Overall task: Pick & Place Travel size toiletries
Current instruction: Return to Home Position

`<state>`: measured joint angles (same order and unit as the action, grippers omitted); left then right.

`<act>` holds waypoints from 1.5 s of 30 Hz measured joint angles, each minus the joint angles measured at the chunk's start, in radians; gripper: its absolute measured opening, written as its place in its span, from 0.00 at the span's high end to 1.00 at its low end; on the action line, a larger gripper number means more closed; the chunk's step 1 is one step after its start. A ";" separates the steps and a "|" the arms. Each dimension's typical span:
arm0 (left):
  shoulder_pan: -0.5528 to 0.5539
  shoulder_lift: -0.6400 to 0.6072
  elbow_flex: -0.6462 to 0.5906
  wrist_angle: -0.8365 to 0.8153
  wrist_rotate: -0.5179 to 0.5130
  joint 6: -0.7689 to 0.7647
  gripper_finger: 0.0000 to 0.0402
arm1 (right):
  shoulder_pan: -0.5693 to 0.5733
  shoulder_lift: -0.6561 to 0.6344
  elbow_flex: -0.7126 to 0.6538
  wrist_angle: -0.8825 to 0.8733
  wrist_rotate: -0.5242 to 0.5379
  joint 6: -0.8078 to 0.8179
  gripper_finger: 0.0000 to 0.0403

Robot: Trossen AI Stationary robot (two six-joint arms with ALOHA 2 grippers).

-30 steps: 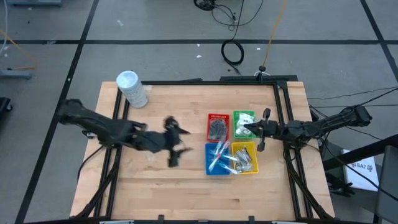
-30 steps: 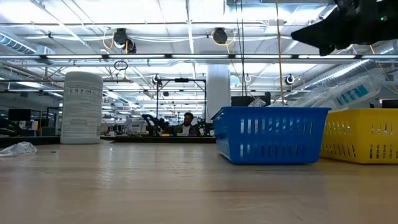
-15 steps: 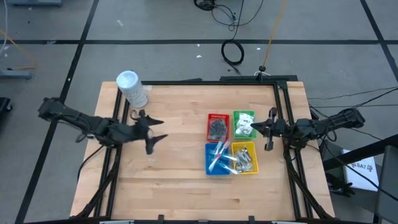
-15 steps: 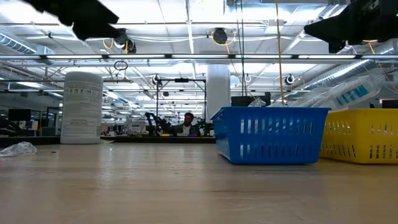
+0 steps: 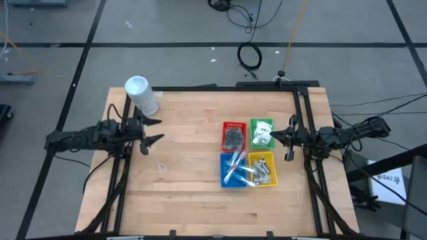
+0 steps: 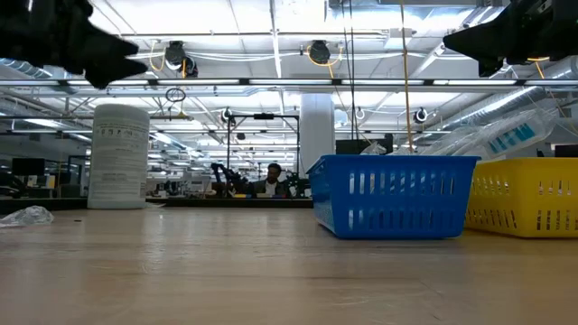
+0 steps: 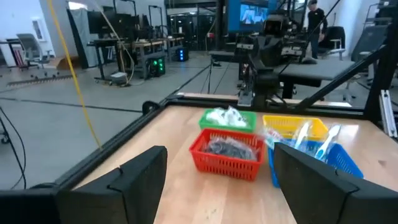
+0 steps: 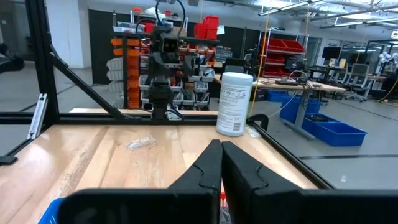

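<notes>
The toiletries lie sorted in four small trays right of the table's middle. Dark grey bundles fill the red tray (image 5: 233,136), white packets the green tray (image 5: 262,132), and clear-wrapped blue-and-white sticks the blue tray (image 5: 233,171). More clear-wrapped pieces sit in the yellow tray (image 5: 263,168). My left gripper (image 5: 152,131) hangs open above the table's left part, near the white tub (image 5: 141,95), its fingers wide apart in the left wrist view (image 7: 221,186). My right gripper (image 5: 279,137) is shut (image 8: 221,165) and hovers just right of the green tray. Neither holds anything.
A small crumpled clear wrapper (image 5: 160,167) lies alone on the wood left of the blue tray, also in the low view (image 6: 27,216). The tall white tub (image 6: 119,155) stands at the far left corner. A black frame rail (image 5: 303,120) runs along the table's edges.
My left gripper has drawn back from the table's middle toward the left edge and slightly toward the far edge, ending beside the tub. My right gripper has pulled back a little toward the right edge, off the green tray. The trays and the wrapper have stayed put.
</notes>
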<state>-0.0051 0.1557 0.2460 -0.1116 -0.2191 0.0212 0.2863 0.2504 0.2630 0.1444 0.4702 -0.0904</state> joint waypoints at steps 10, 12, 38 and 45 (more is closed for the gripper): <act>0.043 -0.080 -0.210 0.120 0.013 -0.061 0.29 | 0.000 -0.053 0.000 -0.068 0.000 -0.007 1.00; 0.043 -0.079 -0.229 0.151 0.016 -0.067 0.29 | 0.000 -0.074 0.000 -0.087 0.000 0.000 1.00; 0.043 -0.056 -0.231 0.170 0.027 -0.020 0.28 | -0.006 -0.248 -0.155 0.066 -0.107 0.016 1.00; 0.043 -0.056 -0.231 0.171 0.027 -0.026 0.29 | -0.019 -0.246 -0.225 0.173 -0.083 0.010 1.00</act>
<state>0.0376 0.0998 0.0147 0.0597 -0.1920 -0.0051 0.2676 0.0040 0.0384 0.3173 0.3874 -0.0801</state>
